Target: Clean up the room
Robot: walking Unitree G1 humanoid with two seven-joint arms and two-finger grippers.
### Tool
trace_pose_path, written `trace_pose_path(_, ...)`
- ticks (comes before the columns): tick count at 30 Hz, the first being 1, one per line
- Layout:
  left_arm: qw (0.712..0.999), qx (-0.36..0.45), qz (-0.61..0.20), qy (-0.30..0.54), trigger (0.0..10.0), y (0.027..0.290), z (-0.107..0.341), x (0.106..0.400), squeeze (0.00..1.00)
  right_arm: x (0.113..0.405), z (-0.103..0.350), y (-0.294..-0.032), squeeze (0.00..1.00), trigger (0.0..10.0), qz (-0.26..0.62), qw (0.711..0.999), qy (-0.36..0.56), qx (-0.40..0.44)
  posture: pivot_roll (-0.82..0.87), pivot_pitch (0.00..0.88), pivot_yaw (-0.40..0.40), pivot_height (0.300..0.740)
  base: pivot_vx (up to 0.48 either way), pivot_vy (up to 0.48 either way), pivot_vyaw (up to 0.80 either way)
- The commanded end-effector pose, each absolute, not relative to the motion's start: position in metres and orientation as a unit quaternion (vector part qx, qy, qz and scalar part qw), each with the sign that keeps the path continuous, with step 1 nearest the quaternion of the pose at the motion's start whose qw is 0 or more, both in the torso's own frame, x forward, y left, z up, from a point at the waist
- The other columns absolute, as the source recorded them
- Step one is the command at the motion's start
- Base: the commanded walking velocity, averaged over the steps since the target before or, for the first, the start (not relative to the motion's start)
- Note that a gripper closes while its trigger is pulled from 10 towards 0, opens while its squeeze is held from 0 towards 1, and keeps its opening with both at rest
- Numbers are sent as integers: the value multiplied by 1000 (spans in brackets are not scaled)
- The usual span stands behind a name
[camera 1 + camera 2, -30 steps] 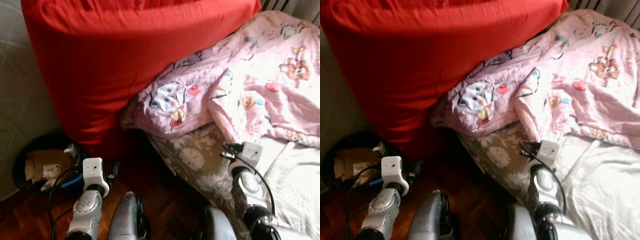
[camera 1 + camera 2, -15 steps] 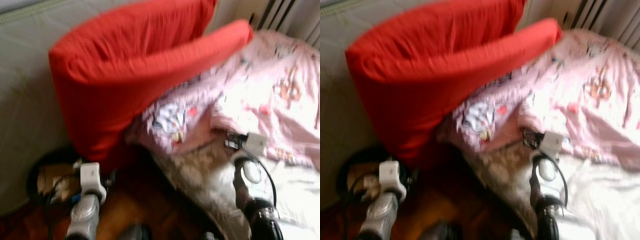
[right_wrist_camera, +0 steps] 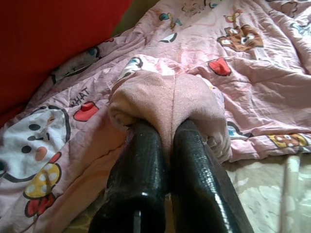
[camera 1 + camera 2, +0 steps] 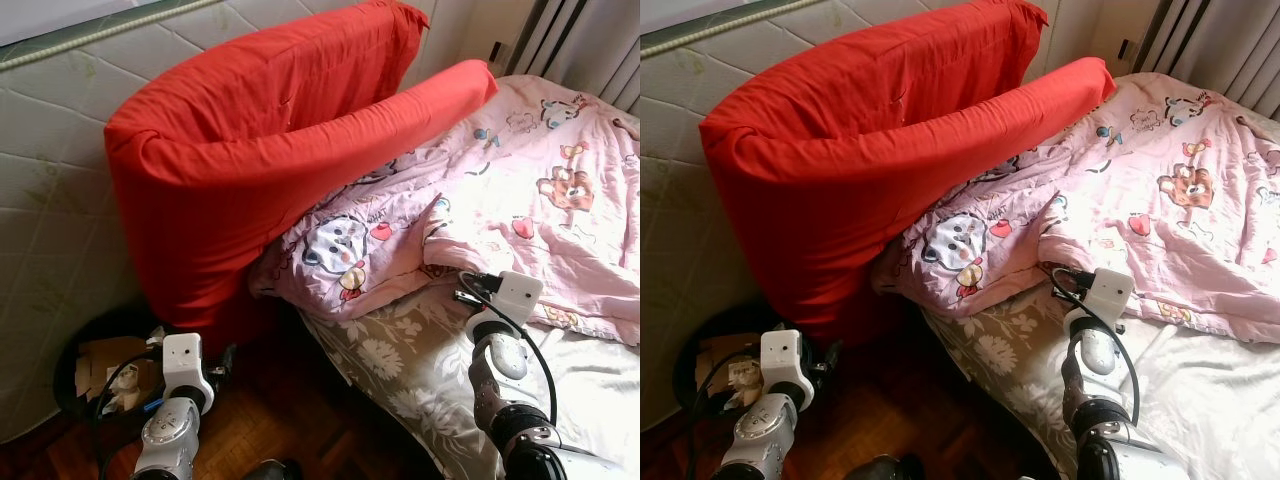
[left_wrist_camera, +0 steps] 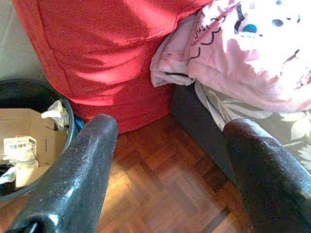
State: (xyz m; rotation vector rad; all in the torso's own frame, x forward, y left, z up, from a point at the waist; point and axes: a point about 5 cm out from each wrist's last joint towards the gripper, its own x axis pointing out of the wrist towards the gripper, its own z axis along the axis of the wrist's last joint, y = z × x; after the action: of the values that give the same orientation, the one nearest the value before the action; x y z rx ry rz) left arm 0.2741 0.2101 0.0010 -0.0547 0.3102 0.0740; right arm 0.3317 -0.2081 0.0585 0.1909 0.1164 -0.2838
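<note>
A crumpled pink cartoon-print blanket [image 4: 520, 170] lies across the bed. My right gripper [image 3: 167, 128] is at its near edge, shut on a thick fold of the blanket [image 3: 170, 97] that bulges over the fingertips. One big folded red cushion leans against the quilted upright mattress [image 4: 50, 150] at the head of the bed, overlapping the blanket. My left gripper [image 5: 167, 131] hangs open and holds nothing, low over the parquet floor [image 5: 160, 170] beside the bed.
A black bin [image 4: 75, 350] with cardboard and scraps stands on the floor at the left, close to my left wrist. The floral sheet [image 4: 400, 340] and a white sheet [image 4: 600, 380] cover the mattress under the blanket. Curtains hang at the back right.
The camera has tilted up and back, so the top of the folded red cushion and the quilted mattress now show. The right gripper stays at the blanket's edge, the left near the bin.
</note>
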Motion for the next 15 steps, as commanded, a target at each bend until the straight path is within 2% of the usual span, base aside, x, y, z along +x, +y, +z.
trace_pose_path(1, 986, -26, 39, 158, 10000, 212, -1, 272, 0, 333, 65, -216, 0, 10000, -159, 982, 38, 94, 123, 144, -3, 740, 0, 0, 0)
trace_pose_path(6, 986, -25, 37, 159, 10000, 212, -1, 271, 0, 335, 76, -230, 0, 10000, -190, 978, 13, 82, 121, 148, 0, 740, 0, 0, 0)
trace_pose_path(15, 986, -23, 33, 162, 10000, 212, -2, 271, 0, 334, 79, -232, 0, 10000, -203, 976, 0, 82, 123, 150, 6, 740, 0, 0, 0)
